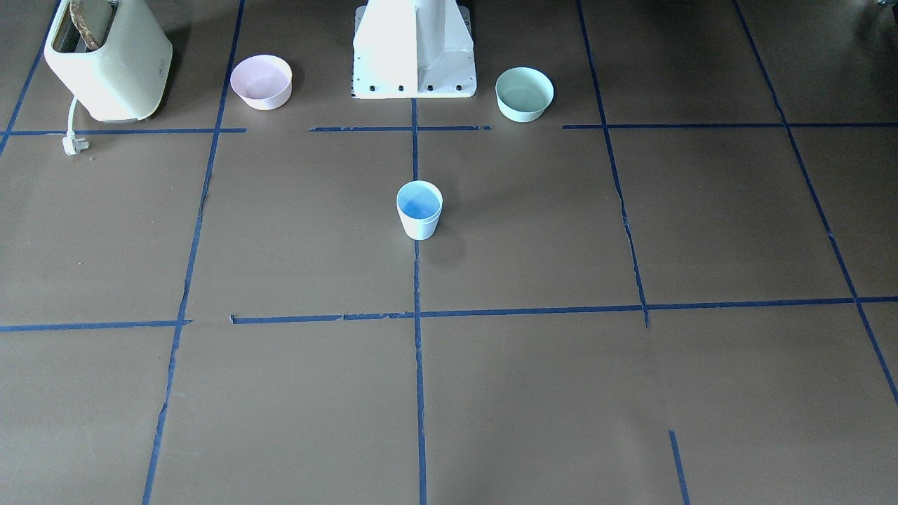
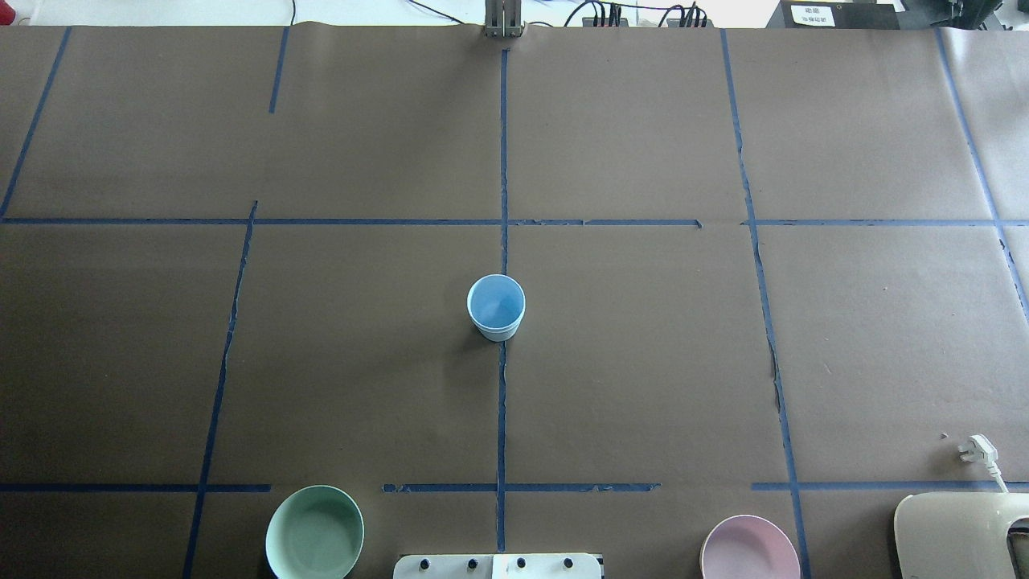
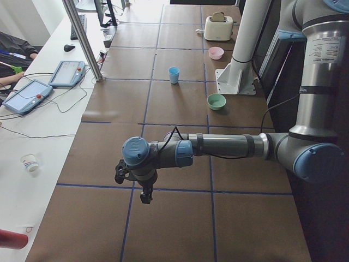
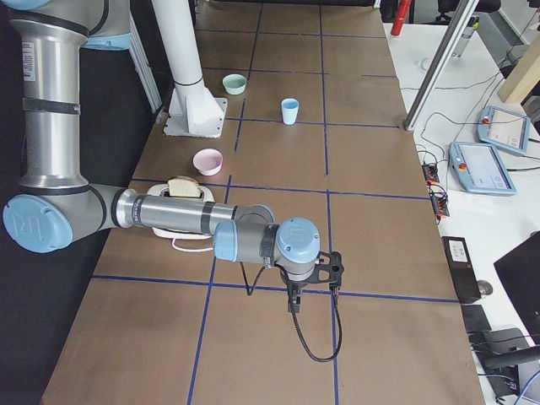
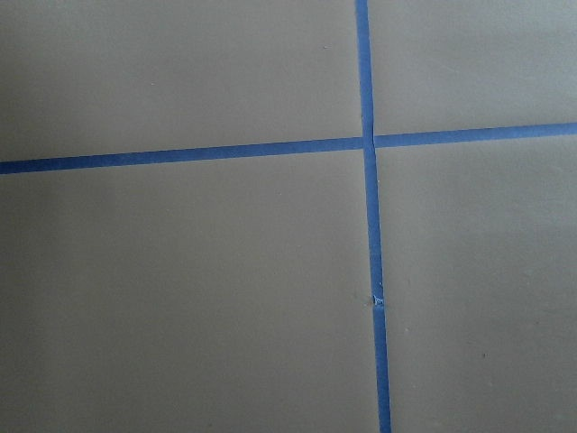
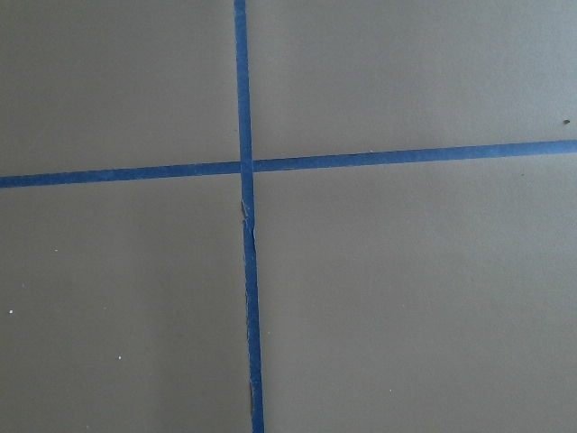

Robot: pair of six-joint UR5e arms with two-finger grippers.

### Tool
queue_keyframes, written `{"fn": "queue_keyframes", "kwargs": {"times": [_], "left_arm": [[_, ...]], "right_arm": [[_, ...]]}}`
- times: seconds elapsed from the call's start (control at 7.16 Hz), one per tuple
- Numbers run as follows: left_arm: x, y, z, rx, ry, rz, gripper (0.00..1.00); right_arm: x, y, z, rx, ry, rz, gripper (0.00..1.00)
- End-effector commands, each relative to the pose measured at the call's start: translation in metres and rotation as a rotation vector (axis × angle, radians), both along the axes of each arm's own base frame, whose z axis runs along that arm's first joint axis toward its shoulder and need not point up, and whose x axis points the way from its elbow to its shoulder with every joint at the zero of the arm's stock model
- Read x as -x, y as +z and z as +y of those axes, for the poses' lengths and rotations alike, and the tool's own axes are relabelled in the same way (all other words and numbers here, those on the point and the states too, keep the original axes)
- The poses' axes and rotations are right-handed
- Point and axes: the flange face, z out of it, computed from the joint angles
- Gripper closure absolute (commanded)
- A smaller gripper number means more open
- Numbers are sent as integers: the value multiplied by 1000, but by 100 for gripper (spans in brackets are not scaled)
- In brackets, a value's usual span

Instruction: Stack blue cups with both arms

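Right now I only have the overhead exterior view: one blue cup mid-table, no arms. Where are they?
Observer: The left arm stretches low over the table near its end on the robot's left, with the left end effector pointing down.
Operator: And the right one?
Observer: The right arm mirrors it at the opposite end, with the right end effector pointing down. Its wrist view shows only crossed tape lines.

You get soft, even light, only a faint shadow beside the blue cup. The white pedestal glares in your front view; both wrist views look sharp.
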Motion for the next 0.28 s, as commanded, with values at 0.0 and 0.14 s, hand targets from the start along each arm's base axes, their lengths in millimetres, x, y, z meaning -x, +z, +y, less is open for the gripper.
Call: {"fn": "queue_keyframes", "kwargs": {"times": [0.0,0.14], "left_arm": [[0,0,0,0,0,0,0],[0,0,0,0,0,0,0]], "right_arm": [[0,1,1,1,0,0,0],[0,0,1,0,0,0,0]]}}
